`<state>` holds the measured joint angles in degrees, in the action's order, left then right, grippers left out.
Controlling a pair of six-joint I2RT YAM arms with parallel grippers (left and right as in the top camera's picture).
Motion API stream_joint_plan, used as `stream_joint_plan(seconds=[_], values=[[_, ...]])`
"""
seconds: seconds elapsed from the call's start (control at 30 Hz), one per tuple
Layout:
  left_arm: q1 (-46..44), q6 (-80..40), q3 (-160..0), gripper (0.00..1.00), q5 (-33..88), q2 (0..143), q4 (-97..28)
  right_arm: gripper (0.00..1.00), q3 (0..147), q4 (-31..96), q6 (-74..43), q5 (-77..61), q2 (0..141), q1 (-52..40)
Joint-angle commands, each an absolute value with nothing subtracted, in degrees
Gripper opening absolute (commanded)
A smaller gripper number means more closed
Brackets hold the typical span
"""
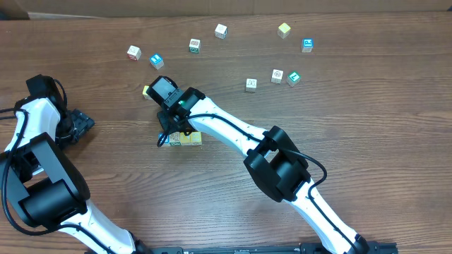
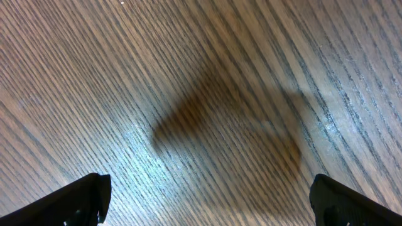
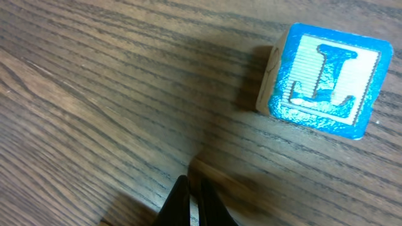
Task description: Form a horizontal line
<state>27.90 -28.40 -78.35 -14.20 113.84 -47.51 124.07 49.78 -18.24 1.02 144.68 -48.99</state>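
Observation:
A short row of tiny cubes lies at centre-left in the overhead view; two pale yellow cubes (image 1: 191, 138) show at its right end. The rest of the row is hidden under my right gripper (image 1: 168, 131). In the right wrist view my right gripper (image 3: 195, 202) is shut and empty just above the wood. A blue-faced cube with a blue L (image 3: 324, 81) sits apart from it, ahead and to the right. My left gripper (image 1: 82, 125) is at the far left, away from all cubes. In the left wrist view it (image 2: 207, 201) is open over bare wood.
Loose cubes lie across the far half of the table: white (image 1: 133, 52), blue (image 1: 156, 61), white (image 1: 194, 45), white (image 1: 221, 30), yellow (image 1: 284, 29), blue (image 1: 307, 44), white (image 1: 277, 75), teal (image 1: 294, 77), white (image 1: 251, 84). A yellow one (image 1: 147, 90) sits beside the right wrist.

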Motion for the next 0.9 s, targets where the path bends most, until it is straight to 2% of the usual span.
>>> stream_joint_plan(seconds=[0.0,0.87], values=[[28.1,-28.34,-78.04,1.0,-14.79,113.99,-47.46,0.04,123.87,49.84,-18.63,-1.04,141.53,-48.9],[28.1,-28.34,-78.04,1.0,-14.79,113.99,-47.46,0.04,123.87,51.68,-18.65,-1.41,141.53,-48.97]])
